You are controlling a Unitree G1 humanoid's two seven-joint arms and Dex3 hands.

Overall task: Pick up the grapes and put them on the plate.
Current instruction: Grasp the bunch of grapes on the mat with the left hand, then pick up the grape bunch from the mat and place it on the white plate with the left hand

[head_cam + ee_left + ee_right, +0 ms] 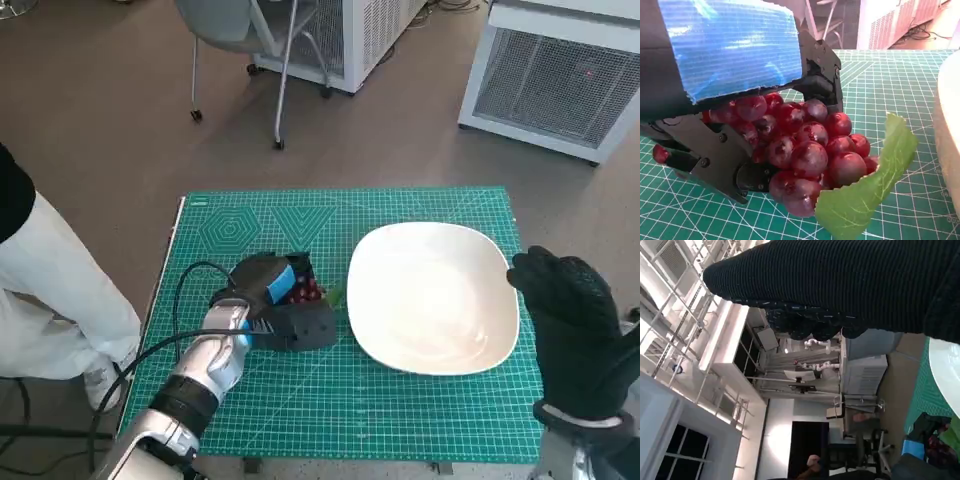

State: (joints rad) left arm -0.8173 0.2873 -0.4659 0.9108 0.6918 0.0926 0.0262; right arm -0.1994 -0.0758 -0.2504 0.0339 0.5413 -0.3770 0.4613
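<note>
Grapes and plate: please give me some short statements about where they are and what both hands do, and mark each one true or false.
1. The left hand has its fingers around the grapes. True.
2. The grapes lie on the plate. False: they are on the green mat, beside the plate.
3. The right hand holds the plate. False: it holds nothing.
4. A green leaf is with the grapes. True.

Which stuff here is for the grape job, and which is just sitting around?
For the job: grapes, white plate, left robot hand around the grapes.
Just around: green cutting mat, chair, white cabinets, a person's leg.
</note>
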